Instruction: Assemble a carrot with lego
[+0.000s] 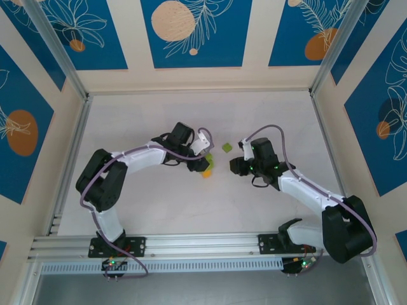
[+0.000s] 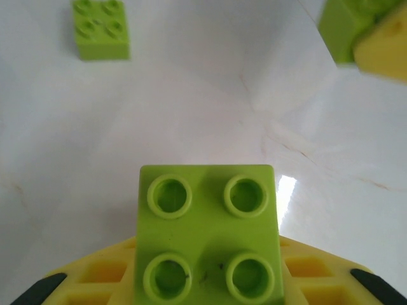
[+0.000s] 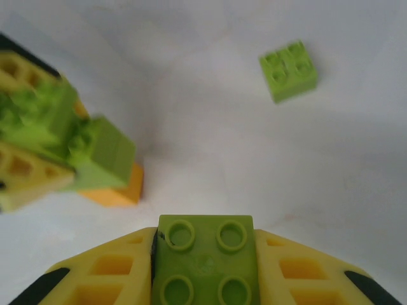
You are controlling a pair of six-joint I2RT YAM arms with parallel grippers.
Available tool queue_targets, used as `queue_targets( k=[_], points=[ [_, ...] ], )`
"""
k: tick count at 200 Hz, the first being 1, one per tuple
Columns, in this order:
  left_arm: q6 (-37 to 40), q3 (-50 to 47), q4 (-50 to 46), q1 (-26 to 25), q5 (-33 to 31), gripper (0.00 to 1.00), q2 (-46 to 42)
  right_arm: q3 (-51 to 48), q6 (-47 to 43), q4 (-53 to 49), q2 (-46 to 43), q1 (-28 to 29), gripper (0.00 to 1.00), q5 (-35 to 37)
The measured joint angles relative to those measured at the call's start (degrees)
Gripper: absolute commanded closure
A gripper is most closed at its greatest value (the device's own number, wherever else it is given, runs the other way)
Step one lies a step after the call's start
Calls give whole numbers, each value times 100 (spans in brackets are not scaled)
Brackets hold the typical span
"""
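Note:
My left gripper (image 1: 202, 162) is shut on the carrot (image 1: 206, 170), a lime-green cluster with an orange brick (image 3: 117, 189) at its lower end, near the table's middle. In the left wrist view the carrot's green studded face (image 2: 208, 232) sits between the yellow fingers (image 2: 89, 283). My right gripper (image 1: 236, 165) faces it from the right, a short gap away, shut on a lime-green four-stud brick (image 3: 205, 260). That same held brick shows at the top right of the left wrist view (image 2: 346, 28). One loose green brick (image 1: 227, 147) lies on the table just beyond both grippers.
The white table (image 1: 191, 210) is walled in by aluminium posts and blue patterned panels (image 1: 191, 32). The loose green brick (image 3: 288, 70) lies apart from both grippers, with bare surface around it. A rail (image 1: 191, 243) runs along the near edge.

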Motion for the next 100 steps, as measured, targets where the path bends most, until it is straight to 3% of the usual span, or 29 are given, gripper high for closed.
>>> queue_targets(
  k=[16,26,56,100],
  points=[
    [98,0,-402,0,278,89,-127,284,-199,-74,2,-140,74,-337],
    [188,0,-662,2,463,95,-232,442,-293,-81,2,-260,73,-616],
    [442,83,-1410,90,1058,95,-595,984,-581,-306,146,-522,73,-1646],
    [1047,811,-2524,560,2013,93,-1023,1755,-1126,-988,601,-409,74,-2955]
  ],
)
